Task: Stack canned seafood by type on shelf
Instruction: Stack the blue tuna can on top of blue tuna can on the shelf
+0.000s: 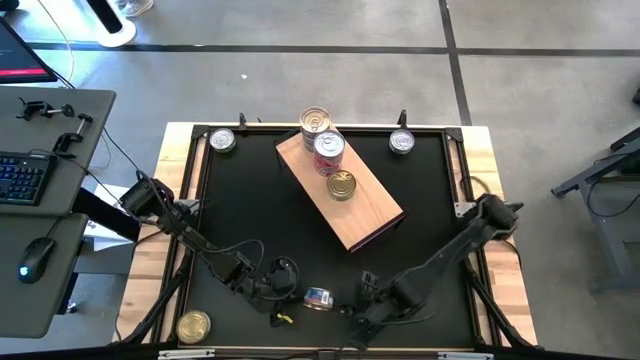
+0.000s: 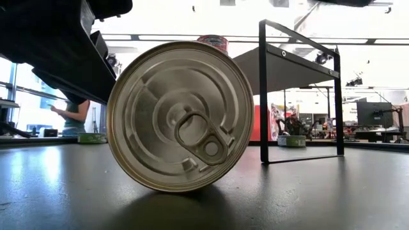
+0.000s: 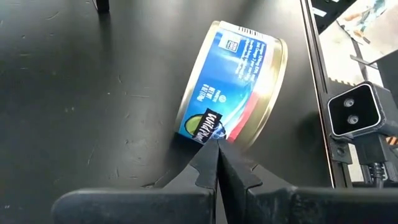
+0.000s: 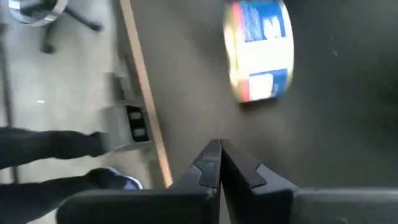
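blue-labelled tin (image 3: pixel 235 84) on edge, left gripper (image 3: pixel 217 142) touching

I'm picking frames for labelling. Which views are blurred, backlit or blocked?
Right wrist view: the blue-labelled can is smeared by motion blur. Low view: that can on its edge fills the foreground, and the bright room behind leaves the shelf dim. Left wrist and high views look sharp.

A: In the right wrist view, is the blue-labelled round tin (image 4: pixel 260 51) legible?

B: No. It is motion-blurred and its top is cut by the frame edge.

A: And the low view?

B: The tin on the grey raised shelf panel (image 2: pixel 281 67) shows only a pink-labelled rim (image 2: pixel 213 41); the large silver pull-tab lid (image 2: pixel 181 116) hides the rest.
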Controlling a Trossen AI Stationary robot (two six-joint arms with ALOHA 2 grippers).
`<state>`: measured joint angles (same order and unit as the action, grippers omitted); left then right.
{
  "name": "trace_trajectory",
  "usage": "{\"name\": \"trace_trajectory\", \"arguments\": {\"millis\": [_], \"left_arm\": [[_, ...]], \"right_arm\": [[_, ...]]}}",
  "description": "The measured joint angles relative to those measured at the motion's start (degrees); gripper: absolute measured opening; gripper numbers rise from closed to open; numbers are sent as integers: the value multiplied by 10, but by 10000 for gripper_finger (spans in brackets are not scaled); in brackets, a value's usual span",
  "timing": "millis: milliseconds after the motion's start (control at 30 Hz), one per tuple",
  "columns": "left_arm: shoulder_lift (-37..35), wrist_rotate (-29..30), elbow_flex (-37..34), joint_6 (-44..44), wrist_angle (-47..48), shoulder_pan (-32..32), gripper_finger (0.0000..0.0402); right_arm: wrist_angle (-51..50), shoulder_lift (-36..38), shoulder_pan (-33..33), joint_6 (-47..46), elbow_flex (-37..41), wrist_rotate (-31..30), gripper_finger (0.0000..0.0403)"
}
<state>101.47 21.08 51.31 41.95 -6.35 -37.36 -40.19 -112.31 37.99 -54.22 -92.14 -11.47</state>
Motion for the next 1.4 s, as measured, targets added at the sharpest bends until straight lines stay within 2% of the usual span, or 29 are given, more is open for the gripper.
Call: {"name": "trace_trajectory", "arguments": {"millis": [233, 333, 433, 567, 733, 833, 967, 1133, 1400], "left_arm": [[0, 1, 0, 0, 0, 0, 0], [0, 1, 0, 0, 0, 2, 0], [0, 2, 0, 0, 0, 3, 0], [0, 2, 0, 0, 0, 3, 0], [0, 2, 0, 13, 1, 3, 0], [0, 3, 0, 14, 2, 3, 0], [0, 5, 0, 14, 6, 3, 0], [0, 10, 0, 14, 7, 3, 0], [0, 18, 0, 2, 10, 3, 0]], "right_arm": [[-45, 62, 16, -23, 0, -67, 0], [-30, 60, 1, -10, 1, -51, 3], [26, 56, -18, 45, 1, -5, 25], [54, 56, -41, 92, 1, 18, 92], [53, 48, -65, 97, 1, 17, 215], [68, 32, -72, 139, 1, 25, 288], [79, 5, -78, 202, 1, 60, 350], [82, -37, -87, 226, 1, 51, 366], [88, -75, -97, 169, 1, 33, 365]]}}
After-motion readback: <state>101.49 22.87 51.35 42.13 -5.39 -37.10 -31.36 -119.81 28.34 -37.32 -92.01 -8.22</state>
